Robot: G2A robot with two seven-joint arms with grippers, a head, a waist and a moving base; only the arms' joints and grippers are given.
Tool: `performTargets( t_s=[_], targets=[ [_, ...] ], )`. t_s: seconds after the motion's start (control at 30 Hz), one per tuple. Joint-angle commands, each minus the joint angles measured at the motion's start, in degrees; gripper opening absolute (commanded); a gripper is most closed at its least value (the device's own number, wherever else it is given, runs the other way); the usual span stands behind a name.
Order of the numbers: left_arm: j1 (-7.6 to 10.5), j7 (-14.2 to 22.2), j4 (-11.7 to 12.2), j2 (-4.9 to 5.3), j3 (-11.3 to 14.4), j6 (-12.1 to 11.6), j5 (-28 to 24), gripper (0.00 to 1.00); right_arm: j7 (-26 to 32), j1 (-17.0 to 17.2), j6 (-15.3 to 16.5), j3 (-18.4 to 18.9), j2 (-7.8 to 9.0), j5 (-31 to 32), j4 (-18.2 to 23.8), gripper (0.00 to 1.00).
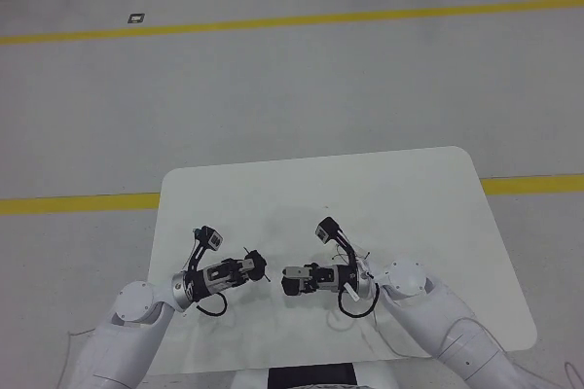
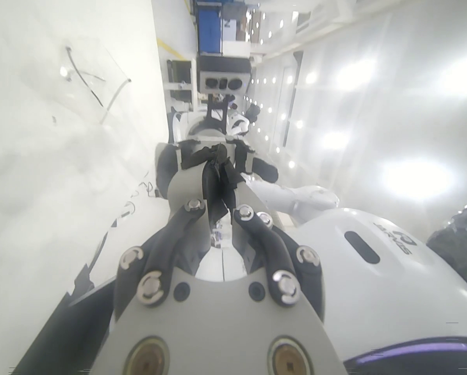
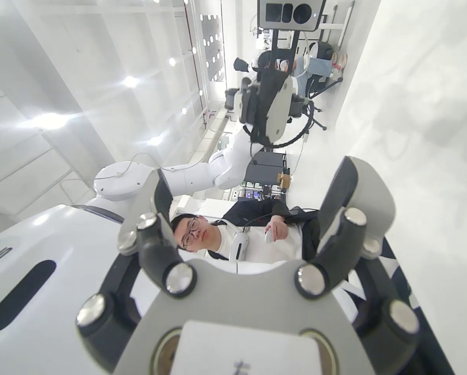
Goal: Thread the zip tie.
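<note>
My left gripper point(image 1: 258, 263) hangs low over the white table point(image 1: 419, 194), near its front middle. In the left wrist view its black fingers point(image 2: 214, 181) are pressed together, shut on a thin dark strip, the zip tie point(image 2: 220, 150), which pokes out at the tips. My right gripper point(image 1: 290, 282) faces it from a short gap away. In the right wrist view this gripper point(image 3: 253, 181) stands wide open with nothing between its fingers point(image 3: 337, 193), and the left gripper point(image 3: 257, 109) shows farther off, straight ahead.
Thin dark and pale strands point(image 2: 87, 79) lie loose on the table beyond the right arm. The table's rear half point(image 1: 321, 190) is bare white surface. Grey floor with yellow lines point(image 1: 68, 204) surrounds it.
</note>
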State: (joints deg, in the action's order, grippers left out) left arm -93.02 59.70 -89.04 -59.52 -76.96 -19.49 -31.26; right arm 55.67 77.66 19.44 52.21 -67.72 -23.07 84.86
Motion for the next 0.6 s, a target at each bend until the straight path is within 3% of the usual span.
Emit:
performTargets(
  t_s=[0.0,0.03,0.07,0.17,0.57],
  targets=[
    [-0.42,-2.09,-0.51,0.04,-0.08,0.0,0.74,0.0,-0.54,0.33,0.04,0.05,0.1,0.99,0.78,0.87],
    [-0.55,-2.33,-0.76,0.07,-0.04,0.01,0.92,0.0,-0.81,0.48,0.04,0.05,0.12,1.21,1.05,0.52],
    [-0.68,-2.47,-0.94,0.11,0.0,0.03,0.91,0.0,-1.12,0.6,0.04,0.01,0.14,1.58,1.34,0.48],
    [-0.91,-2.63,-1.23,0.19,0.18,0.0,0.72,0.0,-1.75,0.7,0.01,-0.37,0.1,2.23,1.68,0.4],
    [-0.7,-2.16,-1.11,0.37,0.78,0.0,-0.24,0.0,-3.65,-0.33,-0.09,-2.32,-0.38,3.3,1.15,0.23]
  ],
)
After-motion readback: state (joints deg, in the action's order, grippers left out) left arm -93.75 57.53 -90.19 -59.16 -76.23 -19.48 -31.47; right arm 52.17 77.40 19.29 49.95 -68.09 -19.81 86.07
